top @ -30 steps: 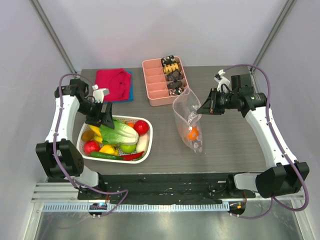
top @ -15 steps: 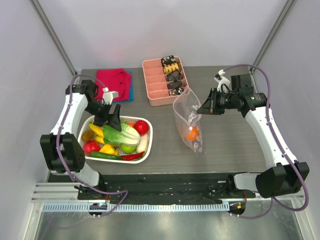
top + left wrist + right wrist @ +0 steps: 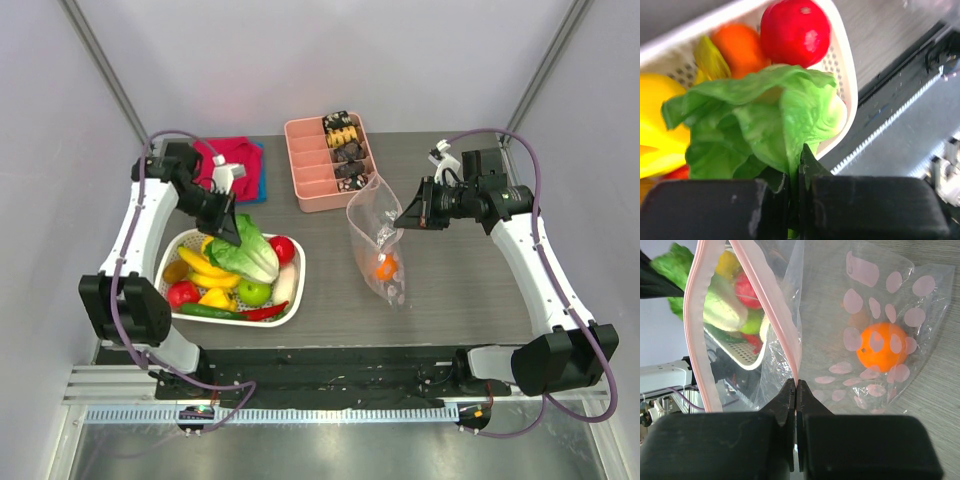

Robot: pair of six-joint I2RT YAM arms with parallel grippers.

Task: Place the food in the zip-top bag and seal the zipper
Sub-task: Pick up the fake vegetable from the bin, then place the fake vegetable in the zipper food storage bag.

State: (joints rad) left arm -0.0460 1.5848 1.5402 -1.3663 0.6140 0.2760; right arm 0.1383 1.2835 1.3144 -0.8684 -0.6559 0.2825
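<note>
Here, pinches a leaf of the green lettuce in the left gripper, jaws clenched flat together on the leaf's edge. Holds that lettuce over the white mesh basket, pale stem end hanging down toward the other food. Cannot tell whether it touches anything below. Leaves in the basket a red fruit just beside the lettuce, plus a green apple and a yellow pepper nearer the front rim, among other pieces.

Across the tabletop, well apart from the basket, grasps the zip-top bag with the right gripper, jaws closed on one lip of the mouth, right at the zipper. Props the mouth end up off the tabletop and rests the bottom end on the wood-grain surface. Shows the zipper unsealed: two pink strips spread well apart in the right wrist view, mouth gaping toward the basket. Contains one orange, low in the bag near its bottom end.

Behind the bag, toward the far edge: a pink compartment tray; left of that, a red cloth.
</note>
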